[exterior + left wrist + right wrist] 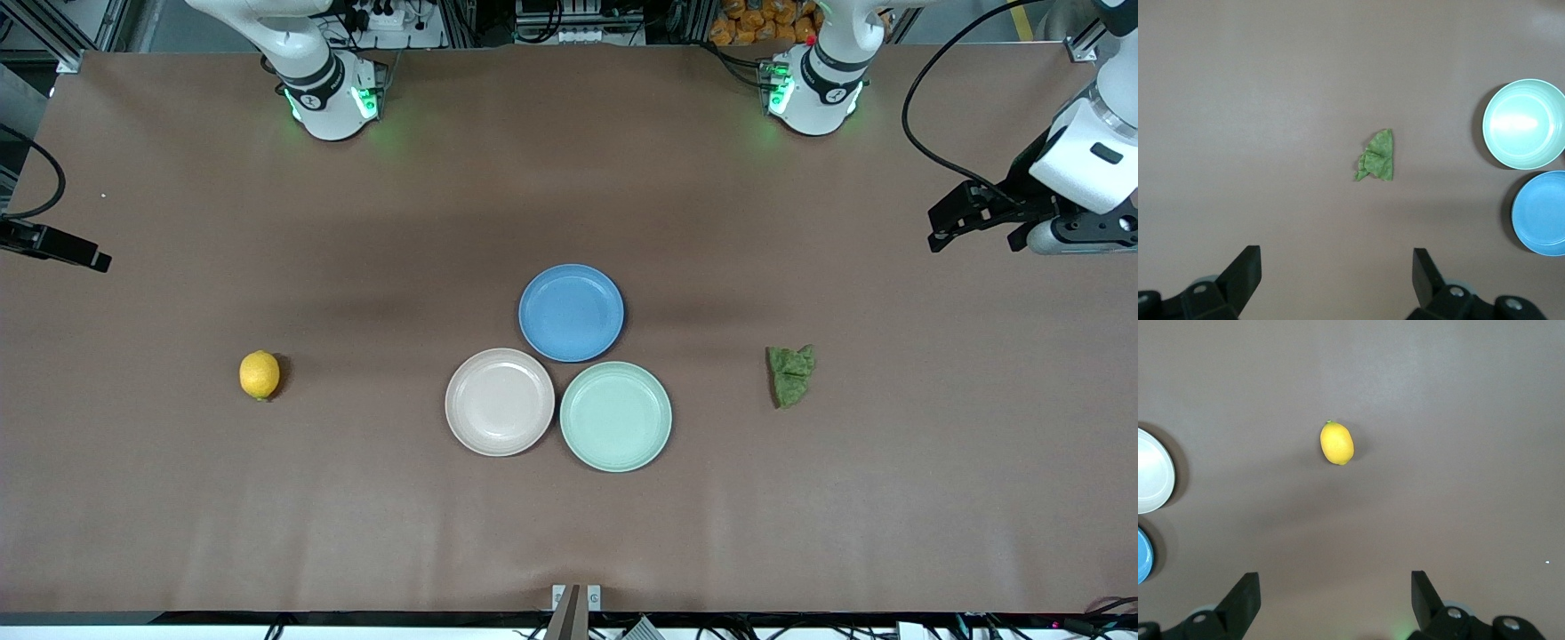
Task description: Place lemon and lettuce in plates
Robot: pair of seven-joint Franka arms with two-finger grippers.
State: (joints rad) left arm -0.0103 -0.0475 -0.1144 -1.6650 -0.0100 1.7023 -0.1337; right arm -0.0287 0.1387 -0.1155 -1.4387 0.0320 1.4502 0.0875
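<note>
— Lemon (260, 374) sits on the bare table toward the right arm's end, lettuce (791, 375) toward the left arm's end; all three plates (500, 402) are empty between them.

— Which gripper goes where?

— Right gripper (1335, 603) hangs high over the lemon, fingers wide; left gripper (1337, 283) likewise over the lettuce, wide. Each arm looks nearer to its own item.

A blue round plate (571, 312) (empty, glossy) sits mid-tabletop (178, 498), which is brown; orange packets (763, 21) lie above its edge.
</note>
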